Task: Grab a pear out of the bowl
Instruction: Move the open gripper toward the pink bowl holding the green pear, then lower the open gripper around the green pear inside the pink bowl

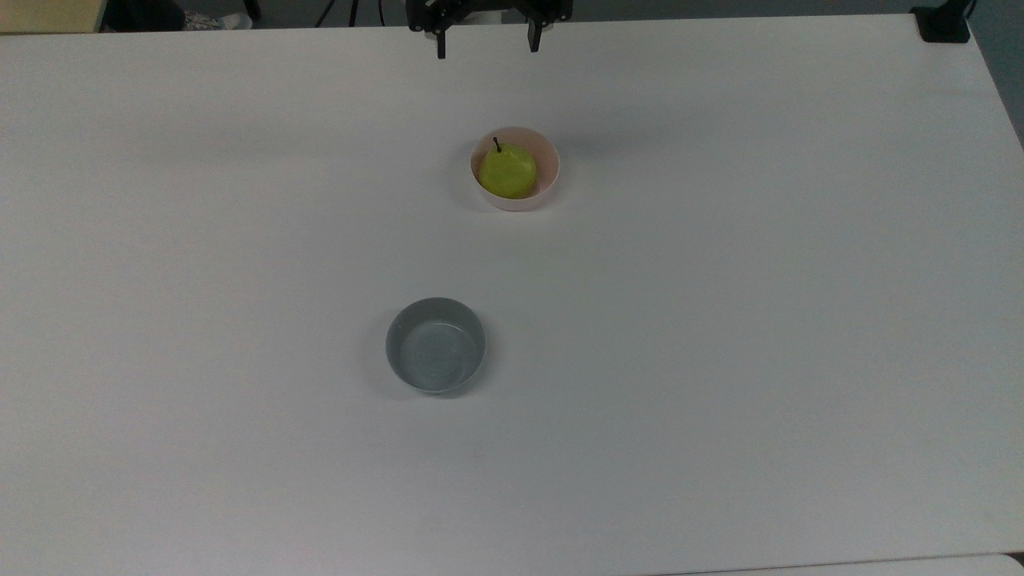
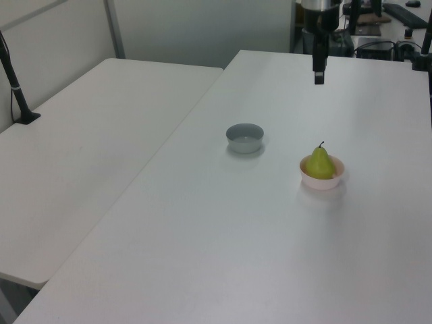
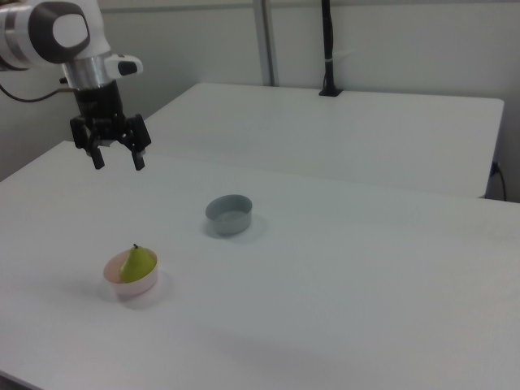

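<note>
pink bowl (image 1: 552, 160), one pear (image 1: 507, 171), one grey bowl (image 1: 436, 346)

The arm (image 3: 49, 32) reaches in from the right view's upper left, wrist pointing straight down. The gripper (image 3: 118, 160) hangs in the air, fingers (image 3: 97, 158) spread wide apart, holding nothing.

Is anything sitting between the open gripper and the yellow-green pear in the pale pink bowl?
Nothing visible blocks it. The gripper hangs open above bare white table, apart from the small yellow-green pear, which stands stem-up in the round pale pink bowl. The round grey bowl stands apart from both, off that path.
</note>
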`<state>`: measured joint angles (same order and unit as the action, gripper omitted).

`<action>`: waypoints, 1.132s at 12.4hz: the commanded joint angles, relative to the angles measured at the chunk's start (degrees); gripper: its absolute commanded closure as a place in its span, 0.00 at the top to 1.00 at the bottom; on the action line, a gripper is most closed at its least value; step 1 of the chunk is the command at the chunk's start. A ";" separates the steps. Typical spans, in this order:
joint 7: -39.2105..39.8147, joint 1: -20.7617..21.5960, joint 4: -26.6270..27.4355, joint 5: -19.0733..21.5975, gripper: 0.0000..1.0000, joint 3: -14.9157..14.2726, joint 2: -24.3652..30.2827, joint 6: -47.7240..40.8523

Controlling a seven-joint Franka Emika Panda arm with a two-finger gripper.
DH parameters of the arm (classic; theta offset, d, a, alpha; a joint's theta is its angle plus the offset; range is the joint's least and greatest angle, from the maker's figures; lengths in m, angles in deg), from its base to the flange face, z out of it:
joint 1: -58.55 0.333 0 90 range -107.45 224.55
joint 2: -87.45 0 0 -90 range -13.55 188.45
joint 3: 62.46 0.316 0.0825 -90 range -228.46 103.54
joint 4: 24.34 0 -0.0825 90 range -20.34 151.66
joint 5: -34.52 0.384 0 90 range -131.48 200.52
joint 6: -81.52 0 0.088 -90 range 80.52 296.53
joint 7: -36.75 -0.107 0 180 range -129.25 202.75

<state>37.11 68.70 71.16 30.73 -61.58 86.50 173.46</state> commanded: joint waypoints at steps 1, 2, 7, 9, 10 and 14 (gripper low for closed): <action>7.71 1.36 4.60 1.33 1.00 -0.27 0.52 0.25; 9.90 1.54 7.22 1.25 1.00 -0.27 0.60 3.48; 14.85 3.65 19.62 -1.30 1.00 -0.27 0.08 19.31; 15.28 3.65 22.96 -3.14 1.00 0.17 -0.45 23.27; 16.59 3.65 24.37 -3.50 1.00 0.43 -0.62 24.94; 18.45 3.56 26.84 -4.38 1.00 0.44 -2.55 28.55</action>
<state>53.96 71.94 95.94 27.50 -60.98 84.26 198.29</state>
